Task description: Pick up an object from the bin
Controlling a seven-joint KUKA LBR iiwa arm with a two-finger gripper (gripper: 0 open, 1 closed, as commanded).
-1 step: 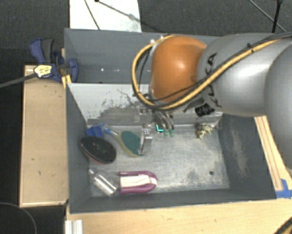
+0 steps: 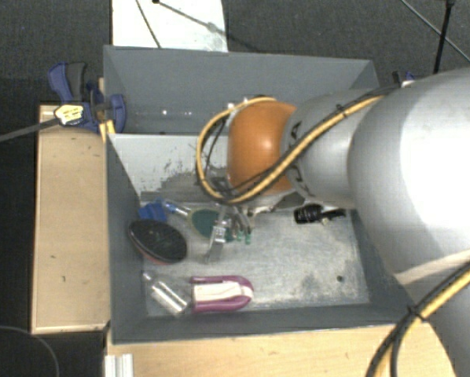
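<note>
1. The tool [image 2: 225,232] hung low under the orange cover [image 2: 258,155], close to the floor of the bin [image 2: 313,273]. Whether it was released or clenched could not be told, and nothing could be seen gripped in it.
2. The nearest thing was a rounded teal piece [image 2: 203,220], just left of the tool's tip. It may have been touching the tip, but that could not be told. It looked the likely pick.
3. A black disc [image 2: 158,242] lay further left of the tool, with a blue piece [image 2: 155,210] left and slightly behind. A purple case [image 2: 221,293] lay well in front of the tool, with a clear piece [image 2: 166,296] at its left end.
4. To do this well, the tool probably needed shifting left until it was centred over the teal piece. Closing from beside it risked only nudging it toward the disc.
5. The teal piece looked low and flat, so the tool would likely have to reach almost to the floor before clenching, or the grip might slip off its edge.
6. A straight lift seemed best, keeping clear of the disc.
</note>
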